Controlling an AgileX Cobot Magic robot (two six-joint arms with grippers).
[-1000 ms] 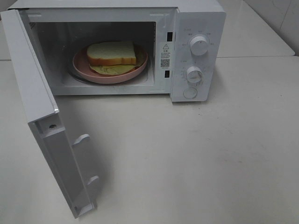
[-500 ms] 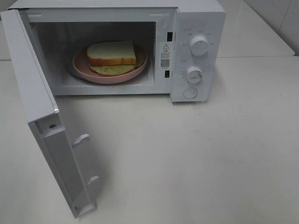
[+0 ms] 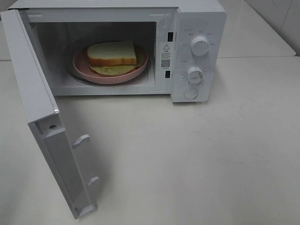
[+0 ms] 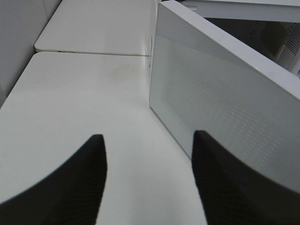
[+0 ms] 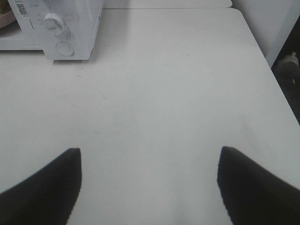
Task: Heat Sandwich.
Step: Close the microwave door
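One pale table [image 3: 225, 154] under everything, carrying a white microwave [image 3: 199, 18] toward its far side. Hinged on the microwave's left edge, a door [image 3: 33, 89] swung fully out toward the high camera, with its top edge, free end edge and two latch hooks [image 3: 82, 139] showing. On the door side of the microwave, seen from the left wrist: the left gripper [image 4: 147, 136] over bare tabletop, just beside the door's outer face, dark fingers parted a moderate way, nothing between them and nothing touched. In front of the microwave's control panel [image 3: 213, 65] and well apart from it, seen from the right wrist: the right gripper [image 5: 150, 151], fingers spread wide, holding nothing, only tabletop in the gap. Inside the microwave's cavity, a round pink plate [image 3: 82, 63] lying flat on the chamber floor. On that plate, inside the microwave, the sandwich [image 3: 112, 53]: a pale bread slice with a tan-orange crust on top, and a yellow-green layer poking out beneath it toward the opening. On the microwave's panel, an upper knob [image 3: 200, 46] above a lower knob [image 3: 194, 75], both white, and just under the lower one a round button [image 3: 191, 93]. Between cavity and panel, on the microwave's front frame, a small sticker [image 3: 165, 55] with a warning triangle and a square code.
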